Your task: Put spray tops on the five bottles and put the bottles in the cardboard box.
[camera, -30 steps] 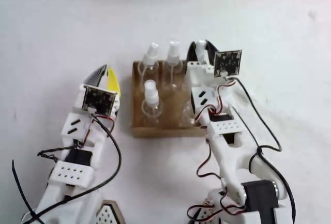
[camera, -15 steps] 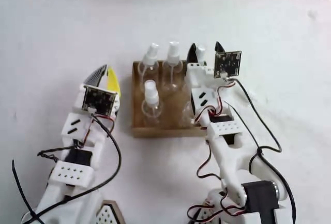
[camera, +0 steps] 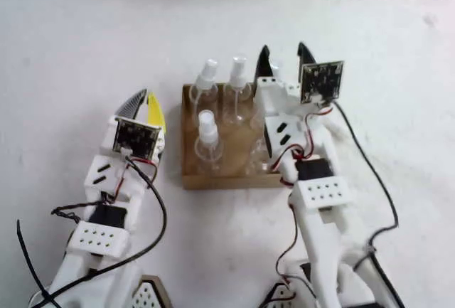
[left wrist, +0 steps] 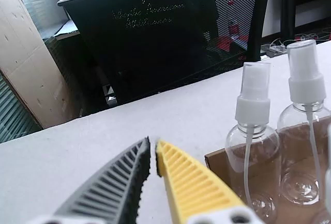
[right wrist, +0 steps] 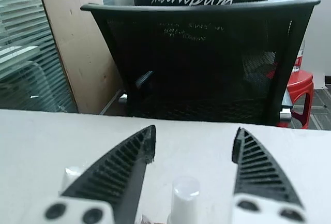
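The cardboard box (camera: 227, 178) sits mid-table between the arms. Clear bottles with white spray tops stand in it: two at the back (camera: 205, 89) (camera: 237, 84), one in front (camera: 207, 141), and one at the back right (camera: 274, 73). My right gripper (camera: 284, 55) is open above that back-right bottle, one black finger on each side of its spray top (right wrist: 184, 198) without touching it. My left gripper (camera: 144, 102) rests left of the box, its grey and yellow fingers shut on nothing (left wrist: 152, 149). Two capped bottles (left wrist: 253, 146) (left wrist: 305, 125) stand in the box corner (left wrist: 217, 162) beside it.
White table all round the box, with open room at the far side and far left. The arms' cables (camera: 160, 215) trail near the front edge. A black mesh chair (right wrist: 207, 63) and a cardboard sheet (right wrist: 77, 43) stand beyond the table.
My right gripper went from shut around the back-right bottle's spray top to wide open, letting it go, and the arm shifted slightly. The left arm has not moved.
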Available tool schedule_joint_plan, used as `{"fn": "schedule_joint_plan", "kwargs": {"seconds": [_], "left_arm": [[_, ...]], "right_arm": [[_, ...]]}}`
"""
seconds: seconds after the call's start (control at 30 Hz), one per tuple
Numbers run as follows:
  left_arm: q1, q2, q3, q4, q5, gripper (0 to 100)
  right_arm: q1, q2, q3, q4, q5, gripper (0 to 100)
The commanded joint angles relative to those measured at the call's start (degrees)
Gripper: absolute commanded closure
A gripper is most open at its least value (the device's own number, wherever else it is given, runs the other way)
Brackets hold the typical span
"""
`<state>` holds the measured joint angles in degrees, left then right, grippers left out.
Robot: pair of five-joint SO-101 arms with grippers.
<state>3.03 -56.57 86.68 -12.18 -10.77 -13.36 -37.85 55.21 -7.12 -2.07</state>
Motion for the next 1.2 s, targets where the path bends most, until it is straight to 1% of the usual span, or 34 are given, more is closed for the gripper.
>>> {"fn": "schedule_joint_plan", "kwargs": {"seconds": [0.0,0.1,0.17,0.3,0.43,0.5,0.6,0.73,0.9,0.97,1.03,1.17], "left_arm": [[0.66,0.22,-1.05,-1.49,-0.44,98],[0.66,0.22,-0.97,-1.49,-0.44,98],[0.75,0.22,-0.97,-1.49,-0.44,98],[0.66,0.22,-0.97,-1.41,-0.44,98],[0.66,0.22,-0.97,-1.41,-0.44,98],[0.66,0.22,-0.97,-1.32,-0.44,98],[0.66,0.22,-0.97,-1.32,-0.44,98],[0.66,0.22,-0.97,-1.41,-0.44,98],[0.66,0.22,-0.97,-1.41,-0.44,98],[0.66,0.22,-0.97,-1.41,-0.44,98],[0.66,0.22,-0.97,-1.41,-0.44,98],[0.66,0.22,-0.97,-1.41,-0.44,98]], "right_arm": [[1.98,-8.31,-9.14,15.43,0.53,78.6],[5.85,-11.47,-17.05,30.55,0.70,78.8],[9.19,-11.03,-22.15,37.85,0.70,78.8],[17.36,-6.90,-29.54,46.55,0.79,78.9],[24.13,0.75,-35.52,53.23,1.32,78.9],[26.24,5.23,-38.42,56.66,5.36,78.9],[27.47,11.74,-41.49,62.64,15.21,78.9],[27.56,18.15,-41.76,69.23,28.75,78.9],[29.58,23.69,-41.76,70.81,43.43,78.9],[30.20,25.71,-41.67,70.81,46.68,78.9],[30.20,28.26,-41.67,70.55,47.82,78.9],[30.02,34.42,-42.11,70.29,47.91,78.9]]}}
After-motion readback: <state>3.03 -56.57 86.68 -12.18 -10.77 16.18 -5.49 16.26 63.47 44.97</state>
